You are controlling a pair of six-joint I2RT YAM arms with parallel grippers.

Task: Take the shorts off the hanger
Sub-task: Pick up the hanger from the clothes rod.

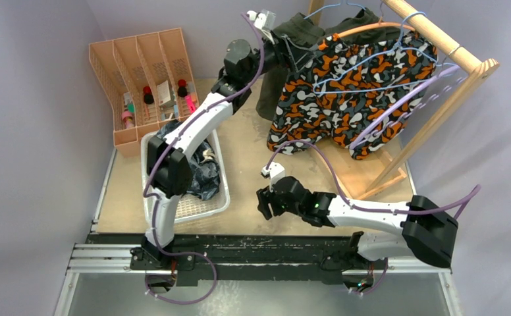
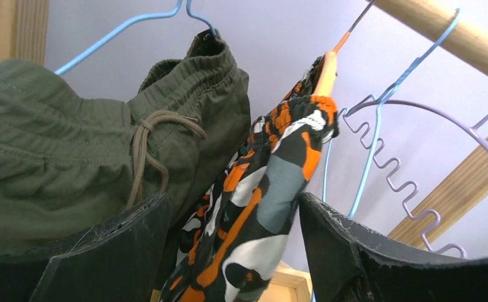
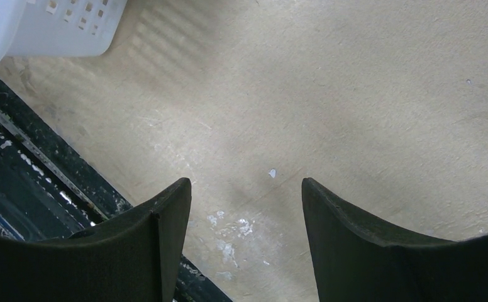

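Orange-black-white camouflage shorts (image 1: 345, 99) hang from an orange hanger (image 1: 371, 27) on the wooden rail (image 1: 437, 36). Olive green shorts (image 1: 292, 39) with a drawstring (image 2: 144, 151) hang to their left on a blue hanger (image 2: 122, 28). My left gripper (image 1: 291, 51) is raised at the rack and stands open. In the left wrist view the camouflage shorts (image 2: 254, 207) hang between its fingers, against the right finger (image 2: 342, 245), and the olive shorts (image 2: 53, 163) lie behind the left finger. My right gripper (image 1: 264, 201) hovers open and empty over the table (image 3: 329, 94).
A white basket (image 1: 221, 197) at the left holds dark crumpled shorts (image 1: 203, 174). A tan divided organizer (image 1: 141, 72) with small items stands at the back left. Bare blue (image 2: 370, 151) and purple (image 2: 405, 185) wire hangers hang on the rail. The rack's wooden foot (image 1: 384, 181) rests on the table at the right.
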